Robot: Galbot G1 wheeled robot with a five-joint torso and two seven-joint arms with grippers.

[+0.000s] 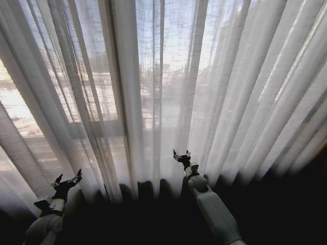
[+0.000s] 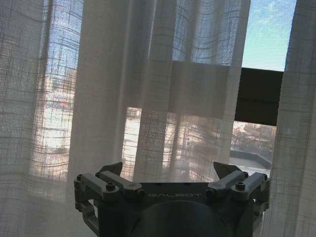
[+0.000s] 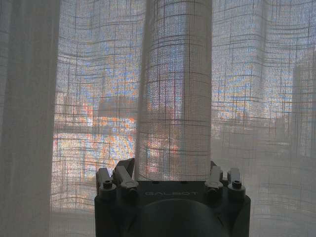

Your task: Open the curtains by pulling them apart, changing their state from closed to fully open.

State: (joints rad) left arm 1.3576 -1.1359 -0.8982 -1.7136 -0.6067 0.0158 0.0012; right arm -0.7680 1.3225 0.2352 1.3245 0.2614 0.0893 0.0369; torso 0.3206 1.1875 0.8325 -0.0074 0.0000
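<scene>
Now right hand (image 3: 172,173) straddles curtains (image 3: 174,98) pleat

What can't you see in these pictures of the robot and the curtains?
- Head view: the tops of the curtains are cut off by the edge; their hems sink into shadow.
- Right wrist view: a pleat hangs between the open right pincer fingers; touching or not, unclear.
- Left wrist view: the open left pincer faces fabric; contact unclear.

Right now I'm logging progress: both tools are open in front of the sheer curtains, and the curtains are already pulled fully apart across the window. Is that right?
Not quite. Both the left tool and right tool are open in front of the sheer curtains, but the curtains hang closed across the window, as the head view shows. Only a narrow gap shows in the left wrist view.
</scene>
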